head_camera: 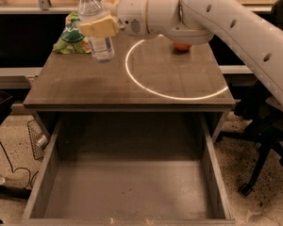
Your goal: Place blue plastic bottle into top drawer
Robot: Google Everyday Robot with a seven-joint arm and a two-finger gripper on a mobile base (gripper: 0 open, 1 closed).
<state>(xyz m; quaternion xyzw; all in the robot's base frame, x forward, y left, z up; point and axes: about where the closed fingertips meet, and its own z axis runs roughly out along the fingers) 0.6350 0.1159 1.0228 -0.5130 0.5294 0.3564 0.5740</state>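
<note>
The blue plastic bottle [96, 27] is a clear bottle with a white cap and a pale label. It is tilted, its cap leaning left, at the back left of the desk top, and looks held just above it. My gripper [102, 24] is shut on the bottle's middle, its tan pad [99, 27] across the bottle's front. The white arm reaches in from the upper right. The top drawer [61, 192] is pulled fully open below the desk's front edge, and its flat scuffed bottom is bare.
A green snack bag [71, 36] lies at the desk's back left, just behind the bottle. An orange fruit [181, 46] sits at the back, partly hidden by the arm. A bright ring of light [146, 86] lies on the desk top [85, 84]. An office chair base [266, 159] stands to the right.
</note>
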